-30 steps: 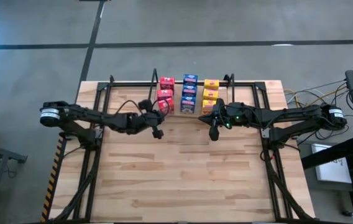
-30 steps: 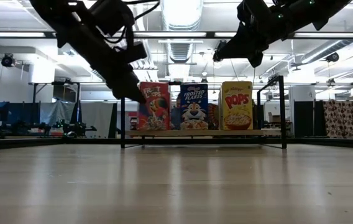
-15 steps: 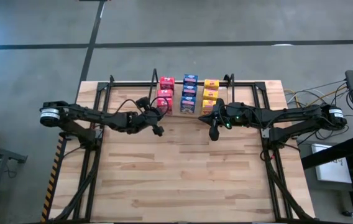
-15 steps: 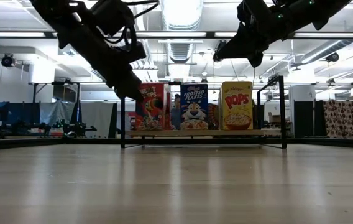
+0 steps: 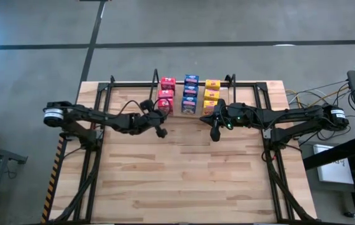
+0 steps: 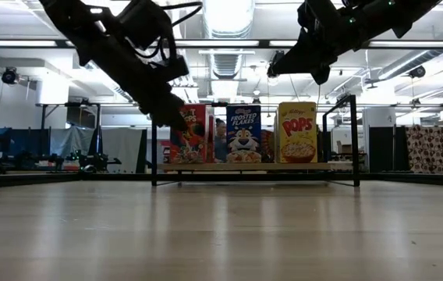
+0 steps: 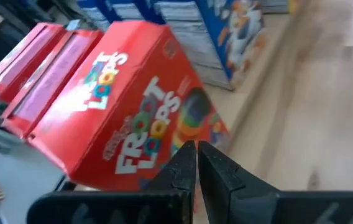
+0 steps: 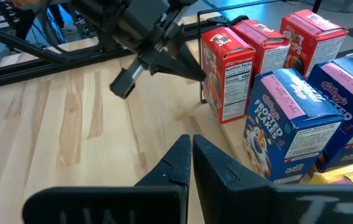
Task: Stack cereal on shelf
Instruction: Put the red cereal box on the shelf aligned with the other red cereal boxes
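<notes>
We are keeping our left claw (image 7: 195, 163) pinched tight and empty, its tip pressing at the front red cereal box (image 7: 133, 109); beyond it, 3 rows of boxes are sitting on the shelf (image 6: 245, 166); our right claw (image 8: 191, 155) is hovering closed beside the blue row (image 5: 190, 95)

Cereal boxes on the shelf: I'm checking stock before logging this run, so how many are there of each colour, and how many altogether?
Red cereal boxes: 3
Blue cereal boxes: 3
Yellow cereal boxes: 3
Total: 9, all standing on the shelf in three colour rows.
</notes>
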Available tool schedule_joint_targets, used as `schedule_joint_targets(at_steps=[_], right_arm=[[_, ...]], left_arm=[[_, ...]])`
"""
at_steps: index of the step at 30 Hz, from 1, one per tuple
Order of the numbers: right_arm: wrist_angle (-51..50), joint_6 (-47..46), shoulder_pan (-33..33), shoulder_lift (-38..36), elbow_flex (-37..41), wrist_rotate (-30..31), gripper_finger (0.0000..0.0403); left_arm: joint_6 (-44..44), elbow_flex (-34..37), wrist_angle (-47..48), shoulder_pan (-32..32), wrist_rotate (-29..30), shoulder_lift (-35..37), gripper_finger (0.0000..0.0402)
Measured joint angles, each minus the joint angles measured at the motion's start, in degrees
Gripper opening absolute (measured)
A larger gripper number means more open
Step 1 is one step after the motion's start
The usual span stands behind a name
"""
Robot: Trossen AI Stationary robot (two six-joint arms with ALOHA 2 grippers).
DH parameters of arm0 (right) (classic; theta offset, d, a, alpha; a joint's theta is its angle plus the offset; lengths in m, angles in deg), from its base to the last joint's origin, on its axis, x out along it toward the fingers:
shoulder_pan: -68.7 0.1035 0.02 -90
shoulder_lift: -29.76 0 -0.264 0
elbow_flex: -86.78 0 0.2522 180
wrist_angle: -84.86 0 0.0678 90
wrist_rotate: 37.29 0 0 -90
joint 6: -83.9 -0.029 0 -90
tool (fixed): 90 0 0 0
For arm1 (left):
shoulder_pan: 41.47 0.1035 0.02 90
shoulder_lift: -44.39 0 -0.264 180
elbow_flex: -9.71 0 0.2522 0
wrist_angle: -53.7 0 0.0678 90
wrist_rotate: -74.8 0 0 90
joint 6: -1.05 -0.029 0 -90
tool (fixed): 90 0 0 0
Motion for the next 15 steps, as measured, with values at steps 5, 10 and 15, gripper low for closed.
schedule_joint_targets(at_steps=[5,10,15], right_arm=[[-0.1,0.0,0.0,0.0,0.0,0.0,0.0009],[-0.1,0.0,0.0,0.0,0.0,0.0,0.0009],[-0.1,0.0,0.0,0.0,0.0,-0.1,0.0009]], left_arm=[[0.0,0.0,-0.7,0.5,1.4,-0.7,0.0000],[-0.1,0.0,-3.1,0.9,1.4,-1.4,0.0000],[-1.0,0.0,-3.4,1.6,1.5,-1.5,0.0000]])
